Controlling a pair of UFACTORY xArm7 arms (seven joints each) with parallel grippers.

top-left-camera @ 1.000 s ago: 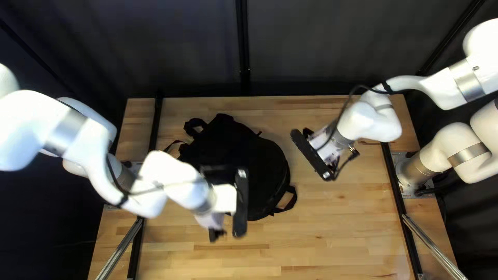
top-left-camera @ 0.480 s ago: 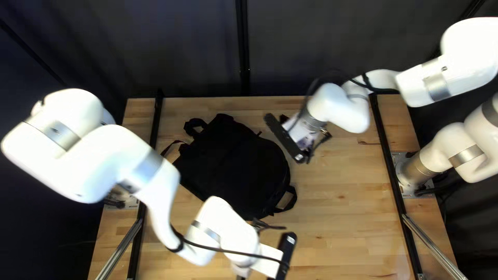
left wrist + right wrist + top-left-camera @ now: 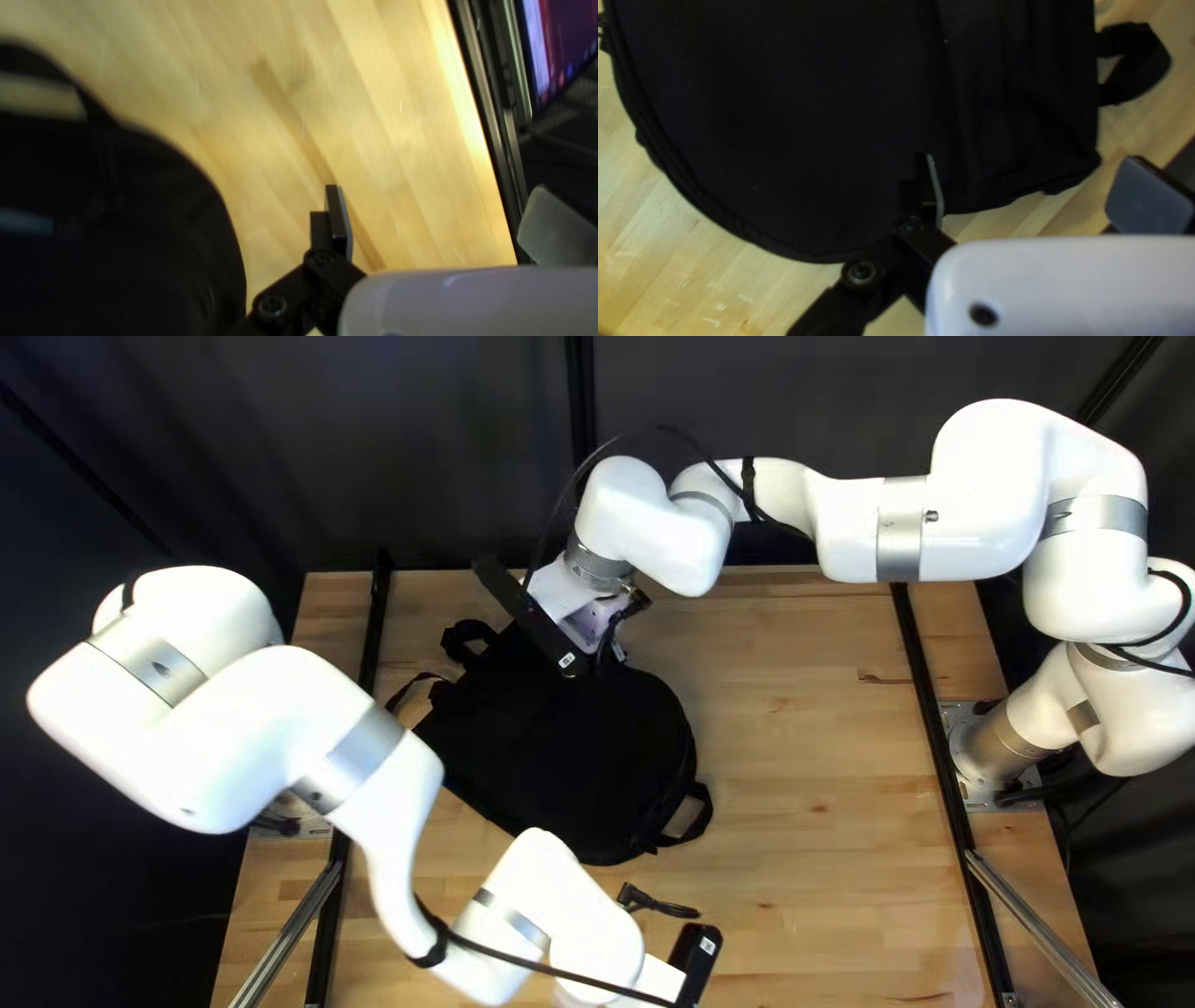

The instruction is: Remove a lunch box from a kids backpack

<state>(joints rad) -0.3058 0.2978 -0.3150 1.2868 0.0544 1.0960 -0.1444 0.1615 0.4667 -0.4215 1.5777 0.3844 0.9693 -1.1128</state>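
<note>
The backpack lies on the table, before the curtain.

We have right gripper over far part of black backpack, left gripper off its near side. Strap loop beyond left gripper. Wooden table below both, dark curtain behind right gripper.

Black fabric backpack near-black in top left view, detail mostly lost in shadow; pale wooden tabletop bright around it. Dark curtain beyond backpack dim. Glossy white robot arms either side of backpack glaring, highlights near-white on upper surfaces. Left wrist view: backpack outline blurred, tabletop grain soft, bright strip along tabletop edge farthest from backpack. Right wrist view: folds faint, small glints beside backpack's curved rim.
</note>
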